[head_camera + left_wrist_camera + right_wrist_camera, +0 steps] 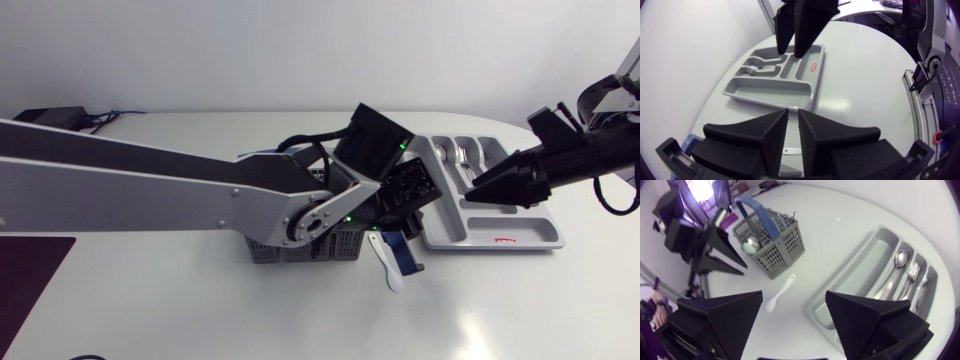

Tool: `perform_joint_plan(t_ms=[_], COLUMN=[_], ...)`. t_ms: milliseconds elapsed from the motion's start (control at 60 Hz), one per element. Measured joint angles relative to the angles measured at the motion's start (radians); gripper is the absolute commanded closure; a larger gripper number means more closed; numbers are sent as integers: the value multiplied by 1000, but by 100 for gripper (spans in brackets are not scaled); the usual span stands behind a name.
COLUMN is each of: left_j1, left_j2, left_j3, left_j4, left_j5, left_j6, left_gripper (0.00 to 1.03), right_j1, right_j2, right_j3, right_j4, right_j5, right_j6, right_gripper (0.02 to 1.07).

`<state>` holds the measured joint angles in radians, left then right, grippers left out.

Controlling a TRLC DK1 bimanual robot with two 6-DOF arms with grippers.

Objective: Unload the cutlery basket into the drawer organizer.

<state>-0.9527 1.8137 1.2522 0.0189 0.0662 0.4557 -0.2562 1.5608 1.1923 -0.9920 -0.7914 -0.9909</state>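
Note:
The grey cutlery basket [300,250] [785,245] with a blue handle [760,217] sits mid-table and holds several metal pieces. A white spoon [385,262] [780,292] lies on the table between basket and organizer. The grey drawer organizer [500,222] [805,102] [840,300] holds a metal spoon [899,260] and forks [912,272] in its narrow slots. My left gripper [405,190] [792,130] hangs between basket and organizer, its fingers a narrow gap apart and empty. Over the organizer, my right gripper [480,185] [795,325] stands wide open with nothing in it.
My left arm's long link [150,185] stretches across the table's left half and covers much of the basket in the head view. White tabletop [500,300] lies in front of the organizer and basket. The organizer sits near the table's rounded right end.

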Motion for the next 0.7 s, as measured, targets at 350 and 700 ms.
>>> perform_joint_plan(t_ms=[350, 700], left_j1=[17, 60], left_j2=[-189, -352], left_j3=[-174, -365], left_j4=[-76, -89], left_j5=[-13, -15], left_j6=[142, 249], left_gripper=[38, 26], right_j1=[225, 428], right_j2=[-83, 11], right_j3=[-148, -128], right_j4=[157, 217], right_j5=[300, 460], right_j6=[-69, 119], right_gripper=[16, 16])
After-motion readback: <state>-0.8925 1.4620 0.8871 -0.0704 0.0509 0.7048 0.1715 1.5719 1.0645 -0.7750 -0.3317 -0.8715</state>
